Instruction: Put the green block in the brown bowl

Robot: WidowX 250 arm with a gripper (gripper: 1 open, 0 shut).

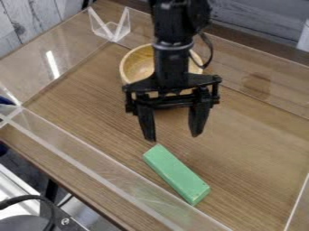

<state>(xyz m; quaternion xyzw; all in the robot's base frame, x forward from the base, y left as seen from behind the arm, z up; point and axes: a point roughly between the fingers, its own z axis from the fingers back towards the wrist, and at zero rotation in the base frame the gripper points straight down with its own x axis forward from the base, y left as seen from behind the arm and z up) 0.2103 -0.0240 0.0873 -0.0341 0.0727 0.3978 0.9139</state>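
The green block lies flat on the wooden table near the front, its long side running diagonally toward the lower right. The brown bowl stands upright behind it at the centre back, partly hidden by the arm. My gripper points straight down between the two, just in front of the bowl and a short way above and behind the block. Its black fingers are spread wide, open, with nothing between them.
Clear acrylic walls fence the wooden table on the left and front. A small clear stand sits at the back left, by a white plank wall. Black gear shows at the lower left corner.
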